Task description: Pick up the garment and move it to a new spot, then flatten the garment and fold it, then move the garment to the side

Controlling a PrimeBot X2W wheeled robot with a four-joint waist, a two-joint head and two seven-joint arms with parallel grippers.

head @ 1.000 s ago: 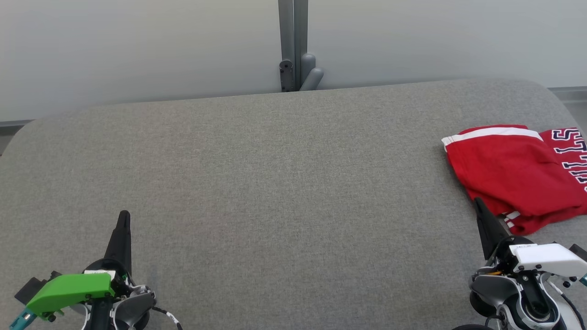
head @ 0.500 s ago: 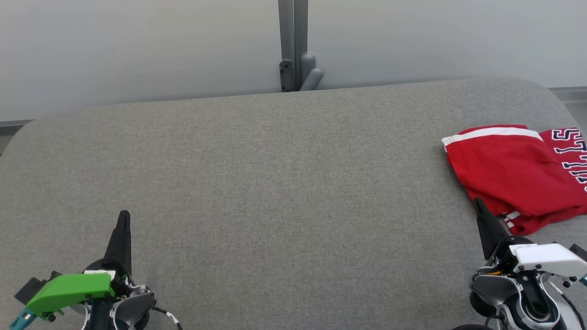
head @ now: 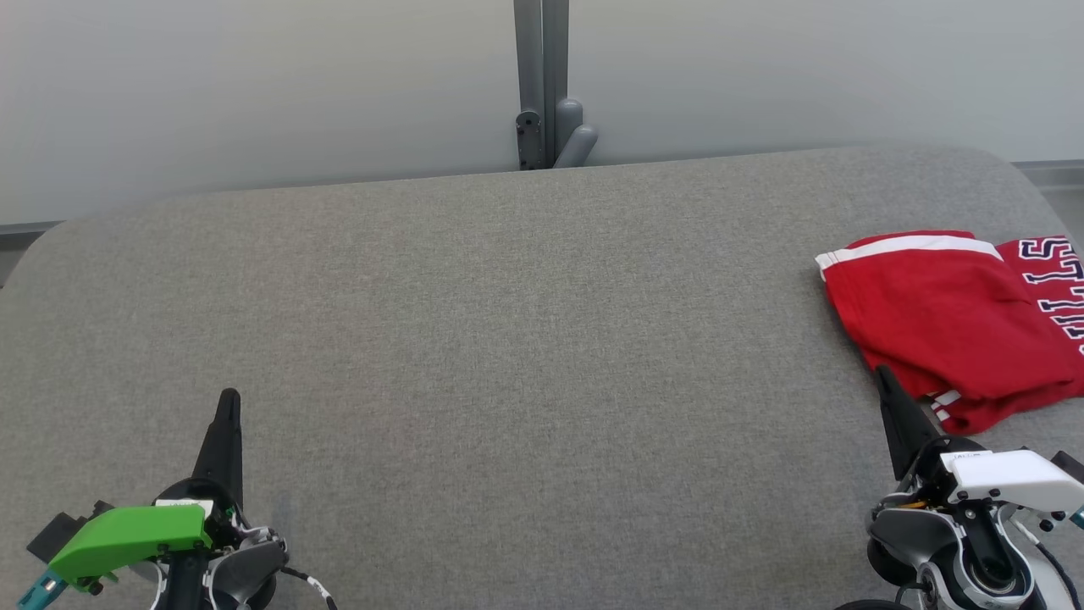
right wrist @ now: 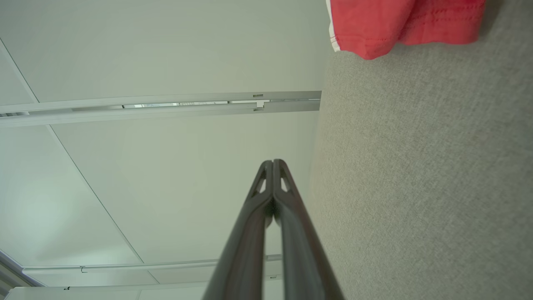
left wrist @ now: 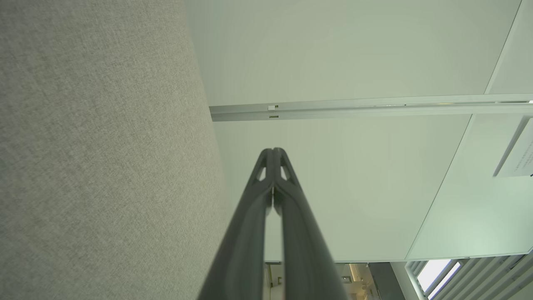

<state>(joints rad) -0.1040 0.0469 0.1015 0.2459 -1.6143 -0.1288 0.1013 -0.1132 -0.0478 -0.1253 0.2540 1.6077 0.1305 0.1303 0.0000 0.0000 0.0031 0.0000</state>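
A red garment [head: 957, 322] with white stripes and dark lettering lies folded at the right edge of the grey table [head: 525, 339]; its red hem [right wrist: 399, 25] shows at the top of the right wrist view. My right gripper [head: 882, 373] is shut and empty, its tip just in front of the garment's near edge, with the fingertips [right wrist: 272, 163] pressed together. Over the near left of the table my left gripper [head: 229, 396] is shut too, holding nothing, far from the garment. Its closed fingertips [left wrist: 272, 152] point toward the wall.
A pale wall with a grey post and bracket [head: 546, 127] stands behind the table's far edge. The table's rounded corners [head: 51, 246] fall away at left and right. A wide stretch of bare grey cloth lies between the two grippers.
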